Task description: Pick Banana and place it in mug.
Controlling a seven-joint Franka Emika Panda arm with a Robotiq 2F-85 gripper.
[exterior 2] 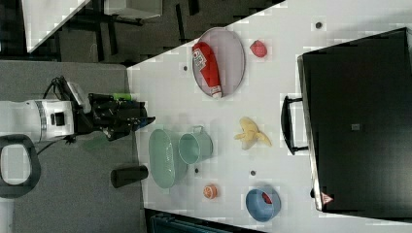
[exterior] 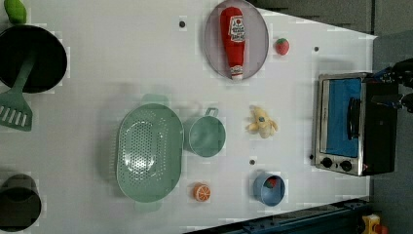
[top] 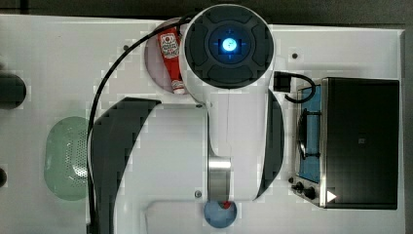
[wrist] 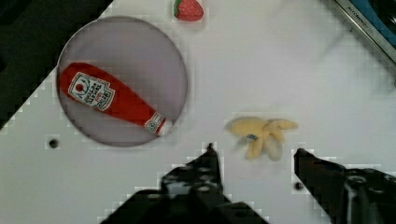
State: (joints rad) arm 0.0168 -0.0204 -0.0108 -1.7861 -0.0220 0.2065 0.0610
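Observation:
The banana (wrist: 261,134) is a pale yellow peeled toy lying flat on the white table (wrist: 280,60). In the wrist view it sits just beyond and between my two black fingertips. My gripper (wrist: 254,149) is open, holds nothing, and hangs well above the table. In the left view the banana (exterior: 263,122) lies to the right of the pale green mug (exterior: 205,135), a short gap apart. The mug (exterior 2: 195,147) stands upright with nothing showing inside it, and the banana (exterior 2: 250,133) is to the right view's right of it. My gripper (exterior 2: 145,119) sits at the end of the white arm.
A green colander (exterior: 150,152) touches the mug's far side. A ketchup bottle (exterior: 233,41) lies on a grey plate (exterior: 258,29), with a strawberry (exterior: 281,46) beside it. A toaster oven (exterior: 350,126), blue bowl (exterior: 268,189), orange slice (exterior: 201,192) and black pan (exterior: 29,58) surround the area.

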